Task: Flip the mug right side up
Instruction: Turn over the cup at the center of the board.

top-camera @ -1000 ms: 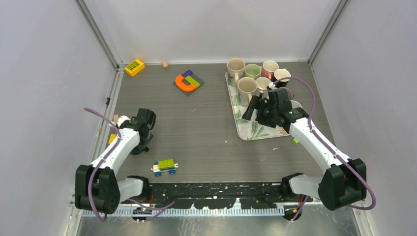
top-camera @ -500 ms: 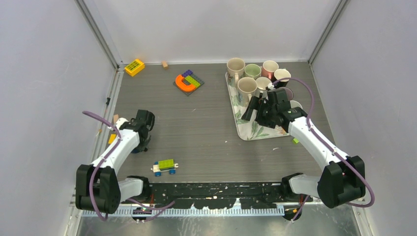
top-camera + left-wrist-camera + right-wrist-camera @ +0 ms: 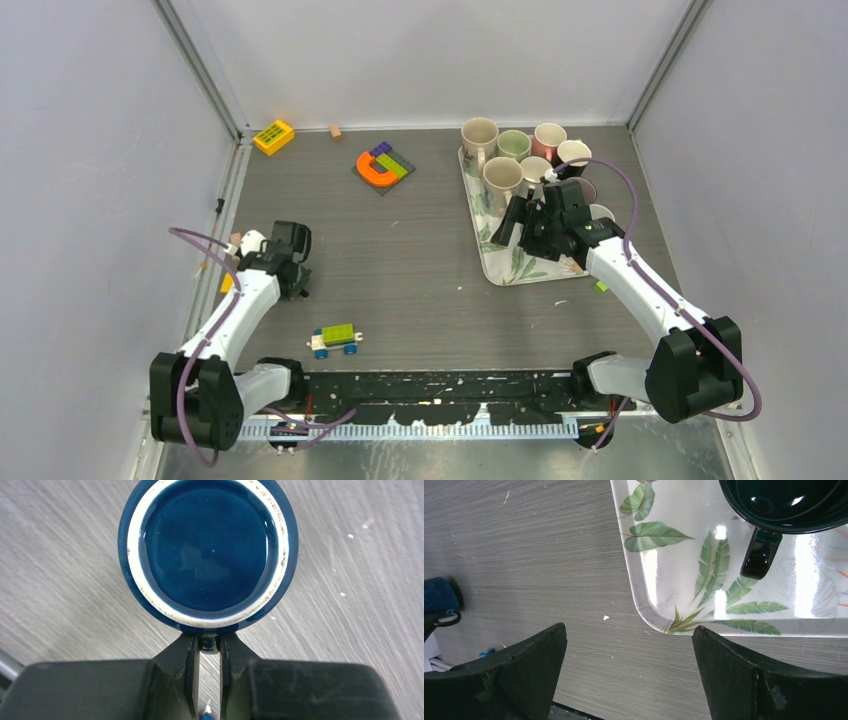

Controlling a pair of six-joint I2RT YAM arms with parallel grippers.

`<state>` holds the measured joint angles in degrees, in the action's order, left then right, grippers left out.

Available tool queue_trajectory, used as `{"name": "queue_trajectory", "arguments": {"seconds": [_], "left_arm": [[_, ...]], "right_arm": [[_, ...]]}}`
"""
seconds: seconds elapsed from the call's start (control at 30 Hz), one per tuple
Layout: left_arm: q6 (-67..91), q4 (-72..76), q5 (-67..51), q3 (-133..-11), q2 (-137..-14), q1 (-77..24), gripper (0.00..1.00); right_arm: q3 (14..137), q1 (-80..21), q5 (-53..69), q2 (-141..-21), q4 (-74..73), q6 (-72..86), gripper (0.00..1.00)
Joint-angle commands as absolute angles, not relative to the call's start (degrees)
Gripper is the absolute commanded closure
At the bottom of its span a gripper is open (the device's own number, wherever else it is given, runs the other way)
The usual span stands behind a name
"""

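Note:
A dark blue mug (image 3: 207, 555) stands upside down on the grey table, its base with a white unglazed ring facing up. My left gripper (image 3: 209, 644) is shut on the mug's handle, which is pinched between the two fingers. From above, the left gripper (image 3: 292, 272) sits at the table's left side and covers the mug. The mug (image 3: 439, 595) also shows at the left edge of the right wrist view. My right gripper (image 3: 629, 630) is open and holds nothing, hanging over the near-left corner of the leaf-patterned tray (image 3: 649, 600).
The tray (image 3: 500, 262) holds several upright mugs (image 3: 500, 175), with a dark green mug (image 3: 789, 505) close to my right gripper (image 3: 530, 225). A toy car (image 3: 335, 339) lies near the front. An orange and purple block (image 3: 383, 167) and a yellow block (image 3: 273, 136) lie at the back.
The left gripper's jaws have closed onto the mug's handle, and the left arm has shifted slightly away from the front edge. The right arm has barely moved.

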<state>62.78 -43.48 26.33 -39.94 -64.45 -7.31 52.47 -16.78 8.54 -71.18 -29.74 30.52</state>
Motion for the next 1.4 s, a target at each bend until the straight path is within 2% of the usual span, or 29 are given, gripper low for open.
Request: {"name": "queue_trajectory", "arguments": {"seconds": [0.0, 0.3, 0.8, 1.17, 1.37], "left_arm": [[57.1, -35.9, 22.2, -42.4, -59.9, -6.9, 1.0], [54.7, -20.4, 7.3, -40.4, -54.4, -6.9, 1.0], [68.0, 13.2, -20.4, -38.0, -60.1, -6.9, 1.0], [75.7, 34.0, -31.8, -36.5, -66.4, -7.8, 1.0], [81.3, 46.8, -36.1, -35.4, -71.2, -8.7, 1.0]], "right_arm": [[53.1, -17.0, 9.4, -70.9, -28.0, 31.0, 0.0], [54.4, -17.0, 11.5, -70.1, -27.1, 33.2, 0.0], [55.3, -17.0, 26.4, -73.4, -12.3, 43.8, 0.0], [57.1, -22.1, 31.0, -77.8, 4.5, 53.6, 0.0], [61.6, -27.0, 32.5, -82.8, 10.3, 56.6, 0.07]]}}
